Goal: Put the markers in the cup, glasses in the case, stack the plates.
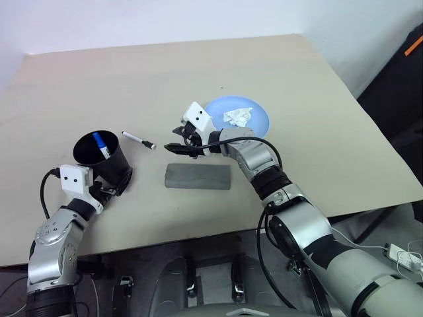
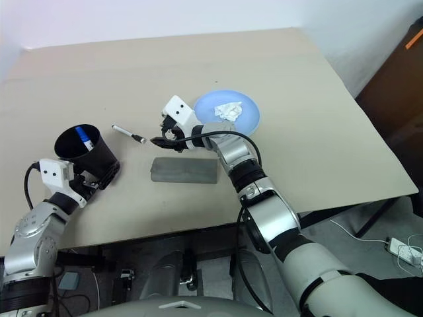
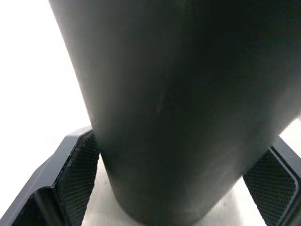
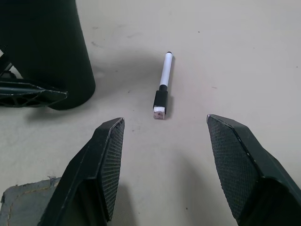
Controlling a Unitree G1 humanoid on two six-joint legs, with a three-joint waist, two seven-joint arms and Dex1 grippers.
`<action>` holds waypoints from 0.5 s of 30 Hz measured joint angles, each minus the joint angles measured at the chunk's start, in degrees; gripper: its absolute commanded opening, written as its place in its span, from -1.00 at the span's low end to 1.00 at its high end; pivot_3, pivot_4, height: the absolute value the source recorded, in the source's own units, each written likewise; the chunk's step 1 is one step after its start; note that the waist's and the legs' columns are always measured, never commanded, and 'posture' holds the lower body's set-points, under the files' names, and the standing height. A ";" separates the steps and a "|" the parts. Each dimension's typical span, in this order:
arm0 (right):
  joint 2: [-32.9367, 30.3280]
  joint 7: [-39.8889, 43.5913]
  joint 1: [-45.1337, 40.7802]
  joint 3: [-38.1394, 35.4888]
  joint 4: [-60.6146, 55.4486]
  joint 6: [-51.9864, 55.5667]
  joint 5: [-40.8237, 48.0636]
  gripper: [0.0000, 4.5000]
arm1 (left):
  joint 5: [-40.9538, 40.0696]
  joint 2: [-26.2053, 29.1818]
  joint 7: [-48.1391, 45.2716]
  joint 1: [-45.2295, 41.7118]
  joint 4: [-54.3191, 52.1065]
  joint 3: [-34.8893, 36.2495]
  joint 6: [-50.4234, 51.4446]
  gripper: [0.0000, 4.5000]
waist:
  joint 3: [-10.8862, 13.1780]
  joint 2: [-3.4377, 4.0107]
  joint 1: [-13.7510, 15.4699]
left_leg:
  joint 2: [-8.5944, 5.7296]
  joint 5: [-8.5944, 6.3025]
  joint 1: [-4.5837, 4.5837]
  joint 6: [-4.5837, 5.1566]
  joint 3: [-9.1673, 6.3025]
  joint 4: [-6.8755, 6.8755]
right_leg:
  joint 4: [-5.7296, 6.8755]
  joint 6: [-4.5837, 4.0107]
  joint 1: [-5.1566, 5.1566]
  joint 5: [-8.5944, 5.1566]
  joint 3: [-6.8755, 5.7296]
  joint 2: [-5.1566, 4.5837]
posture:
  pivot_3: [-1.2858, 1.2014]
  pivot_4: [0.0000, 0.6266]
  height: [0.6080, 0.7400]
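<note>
The black cup [image 1: 99,156] stands at the table's left with the blue-capped marker [image 1: 100,144] inside it. My left gripper [image 1: 116,181] is open, its fingers [image 3: 77,176] on either side of the cup's base [image 3: 164,141]. The black-capped marker [image 1: 139,140] lies on the table between the cup and my right gripper [image 1: 176,140], which hovers open and empty, pointing at that marker [image 4: 162,87]. The grey case [image 1: 197,176] lies closed just below the right gripper. A light blue plate [image 1: 254,122] sits behind the right wrist. The glasses are out of view.
A crumpled white tissue [image 1: 238,117] lies on the blue plate. The table's front edge [image 1: 198,231] runs close in front of the case and the cup. Bare tabletop [image 1: 165,72] stretches toward the far edge.
</note>
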 measured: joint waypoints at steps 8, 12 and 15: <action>0.18 0.17 -0.04 -0.01 0.63 -0.55 0.01 0.31 | -1.56 0.53 -0.73 5.77 -5.42 2.08 1.27 0.99 | 0.01 0.02 0.08 | 0.01 -0.13 0.00 0.17 -0.02 -0.03 | -0.02 -0.01 -0.05 0.00 0.00 -0.03 | 0.03 -0.52 0.68; 0.53 0.42 -0.23 0.02 1.65 -1.46 0.00 0.31 | -2.42 0.53 -0.27 7.67 -8.10 3.89 1.99 0.99 | 0.01 0.02 -0.03 | 0.01 -0.15 0.00 0.20 -0.03 -0.05 | -0.06 -0.04 -0.09 0.01 0.01 -0.03 | 0.03 -0.52 0.68; 0.57 0.83 -0.38 0.01 2.28 -1.93 0.00 0.31 | -3.24 0.53 -0.59 10.42 -10.06 5.26 2.06 0.99 | 0.01 0.02 -0.09 | 0.01 -0.15 -0.04 0.20 -0.03 -0.10 | -0.09 -0.05 -0.10 0.01 0.02 -0.03 | 0.03 -0.52 0.68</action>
